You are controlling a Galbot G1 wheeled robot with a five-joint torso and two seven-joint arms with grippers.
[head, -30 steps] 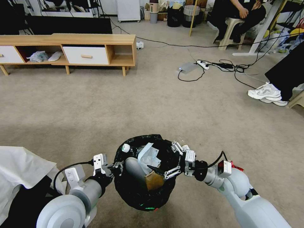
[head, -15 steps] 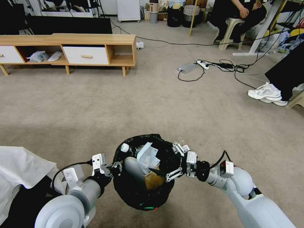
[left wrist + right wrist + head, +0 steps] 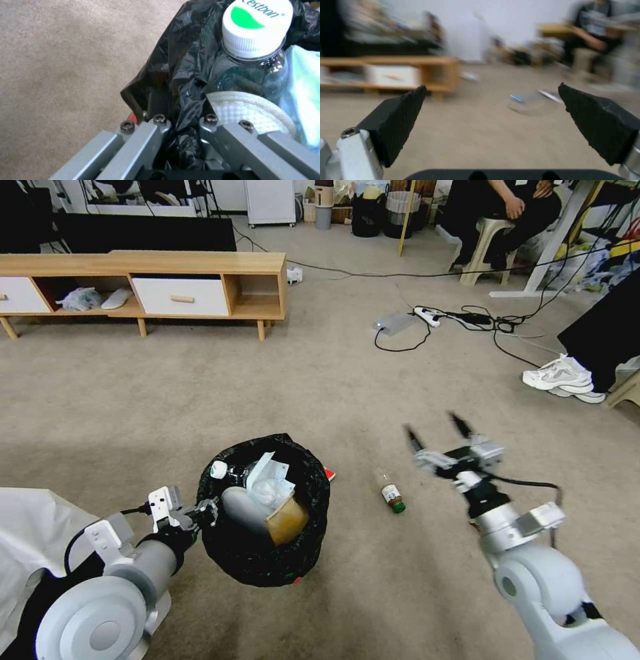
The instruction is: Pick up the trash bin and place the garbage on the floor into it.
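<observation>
The trash bin, lined with a crinkled black bag, hangs above the carpet floor. My left gripper is shut on its rim; the left wrist view shows the fingers pinching the bag beside a white-capped bottle. Inside the bin lie a bottle, a brown paper box and pale tissue. One small bottle of garbage lies on the floor just right of the bin. A bit of red peeks out behind the bin. My right gripper is open and empty, raised right of that bottle.
A low wooden cabinet stands at the back left. A grey power brick with black cables lies mid-right, white sneakers at the right. A seated person is far back. White cloth lies at my lower left.
My right gripper has pulled out of the bin and swung right and up, empty. The left arm has carried the bin left, and the right gripper's move has uncovered the small bottle on the floor.
</observation>
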